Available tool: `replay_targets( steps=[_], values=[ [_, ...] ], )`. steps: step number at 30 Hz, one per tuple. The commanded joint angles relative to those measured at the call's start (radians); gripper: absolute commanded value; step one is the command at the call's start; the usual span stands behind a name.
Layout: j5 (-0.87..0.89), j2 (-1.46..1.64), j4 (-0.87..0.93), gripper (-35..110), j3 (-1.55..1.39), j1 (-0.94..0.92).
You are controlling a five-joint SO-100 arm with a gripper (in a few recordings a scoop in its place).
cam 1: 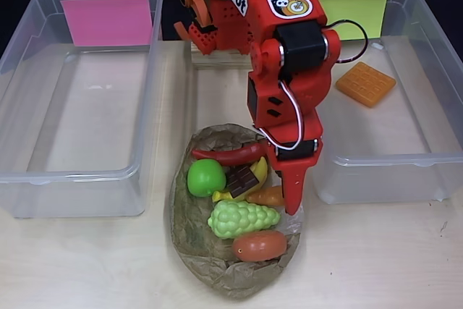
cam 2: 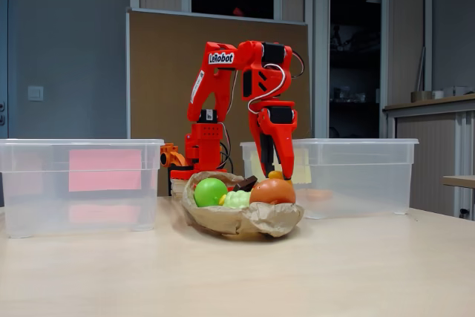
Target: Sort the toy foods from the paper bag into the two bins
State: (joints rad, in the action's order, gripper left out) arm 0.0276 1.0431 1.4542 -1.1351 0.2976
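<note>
Reaching down from its base at the table's (cam 1: 87,265) back edge, the red arm (cam 1: 289,56) folds over w/ the gripper (cam 1: 291,192) pointing straight down into the bag's (cam 1: 195,247) right side; in the fixed view the gripper (cam 2: 276,162) hangs just behind the orange-brown item (cam 2: 272,191). Jaws: apart, though only one finger reads from above. Bag sits at table center near the front edge, between the two bins. Inside it: chili (cam 1: 230,154) along the back, apple (cam 1: 205,177) left, chocolate (cam 1: 243,179) on the bananas (cam 1: 253,179), croissant (cam 1: 266,195) just beside the fingertip, grapes (cam 1: 242,218) mid, orange-brown item (cam 1: 259,246) at front. Left bin (cam 1: 43,186) w/ pink label (cam 1: 107,21); right bin (cam 1: 391,171) w/ yellow-green label (cam 1: 354,9) holds the waffle (cam 1: 365,83) toward its back. Arm's elbow covers the right bin's back-left corner from above.
</note>
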Motion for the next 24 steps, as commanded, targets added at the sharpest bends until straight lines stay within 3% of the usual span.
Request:
replay_targets(
  steps=[1, 11, 24],
  values=[
    [0.02, -0.005, 0.012, 28, 0.06, 0.011],
    [0.049, -0.067, 0.0, 24, 0.081, 0.0],
    [0.092, -0.021, -0.008, 4, 0.044, 0.002]
  ],
)
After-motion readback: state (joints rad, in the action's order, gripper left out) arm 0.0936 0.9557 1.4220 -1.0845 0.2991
